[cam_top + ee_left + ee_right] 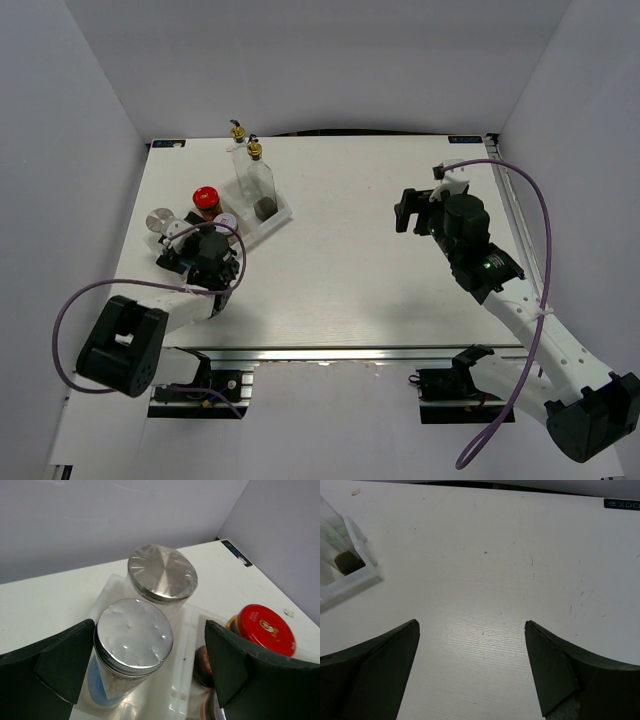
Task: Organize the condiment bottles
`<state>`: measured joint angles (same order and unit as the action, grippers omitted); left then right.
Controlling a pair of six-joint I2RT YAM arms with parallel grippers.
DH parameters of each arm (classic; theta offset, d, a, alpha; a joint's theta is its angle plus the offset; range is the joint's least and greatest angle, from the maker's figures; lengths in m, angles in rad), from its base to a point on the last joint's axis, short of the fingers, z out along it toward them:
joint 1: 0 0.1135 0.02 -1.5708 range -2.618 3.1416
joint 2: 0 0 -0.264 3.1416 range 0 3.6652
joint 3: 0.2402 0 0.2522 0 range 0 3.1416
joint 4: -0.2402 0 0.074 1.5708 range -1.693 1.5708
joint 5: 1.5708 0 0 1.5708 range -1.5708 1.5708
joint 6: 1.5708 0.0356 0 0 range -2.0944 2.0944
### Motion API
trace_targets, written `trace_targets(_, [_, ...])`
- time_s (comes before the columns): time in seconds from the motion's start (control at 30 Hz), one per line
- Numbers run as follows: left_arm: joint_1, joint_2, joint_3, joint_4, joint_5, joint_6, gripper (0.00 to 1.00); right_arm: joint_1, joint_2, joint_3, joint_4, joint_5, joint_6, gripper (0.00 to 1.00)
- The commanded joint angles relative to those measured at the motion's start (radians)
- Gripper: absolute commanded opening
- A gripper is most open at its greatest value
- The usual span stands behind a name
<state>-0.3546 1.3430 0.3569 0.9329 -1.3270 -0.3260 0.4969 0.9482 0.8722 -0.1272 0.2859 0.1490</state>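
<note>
Two spread grippers: one straddling a shaker, one over plain tabletop.
On the white table (400,300), the condiment bottles cluster at the far left, in and about the white rack (280,213). Two tall glass bottles (256,178) with gold pourers stand at its far end, and the red-capped jar (205,197) is just left of them. The left gripper (150,630) has its fingers wide on either side of the near shaker (134,635); I cannot tell whether the pads touch the glass. The far shaker (162,572), also silver-lidded, stands just behind it, and both seem to sit in clear tray sections. The right gripper (472,630), well apart on the right, hangs with its fingers spread above the table, only the rack's corner at its upper left.
</note>
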Motion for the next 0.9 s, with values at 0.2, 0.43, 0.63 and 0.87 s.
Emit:
trace_targets(0.2, [0.003, -0.284, 0.140, -0.730, 0.092, -0.300, 0.98, -0.006, -0.006, 0.021, 0.017, -0.056, -0.008, 0.89])
trace_targets(0.43, [0.003, -0.389, 0.204, -0.969, 0.121, -0.347, 0.98, -0.006, 0.017, 0.031, 0.009, -0.073, -0.008, 0.89])
trace_targets(0.63, [0.002, -0.338, 0.501, -1.290, 0.319, -0.315, 0.98, -0.006, 0.034, 0.034, -0.018, 0.013, 0.018, 0.89])
trace_targets(0.87, [0.003, -0.343, 0.677, -1.257, 0.753, -0.156, 0.98, -0.006, 0.057, 0.028, -0.038, 0.056, 0.066, 0.89])
